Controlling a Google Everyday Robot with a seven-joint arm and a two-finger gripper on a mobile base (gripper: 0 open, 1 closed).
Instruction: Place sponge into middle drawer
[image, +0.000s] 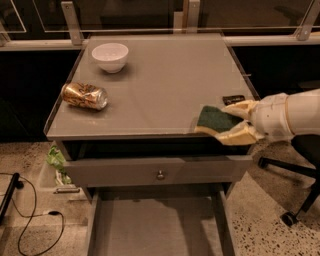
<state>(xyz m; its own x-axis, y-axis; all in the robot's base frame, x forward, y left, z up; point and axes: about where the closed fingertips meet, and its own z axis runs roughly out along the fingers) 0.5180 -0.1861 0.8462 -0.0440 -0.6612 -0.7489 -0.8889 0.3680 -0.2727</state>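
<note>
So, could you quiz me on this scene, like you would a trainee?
1. True or false: the cream two-finger pincer grips the green-and-yellow wavy sponge.
2. The sponge is above which part of the grey tabletop? A back left corner; B front right edge; C centre.
3. Fill in: the wide shallow grey middle drawer stands ____.
Key: 1 true; 2 B; 3 open.

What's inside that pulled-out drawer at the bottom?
Only a bare grey floor shows in the bottom drawer. Its back part is hidden beneath the knobbed drawer above. The gripper holds the sponge over the front edge of the cabinet top, not in the drawer yet.
</note>
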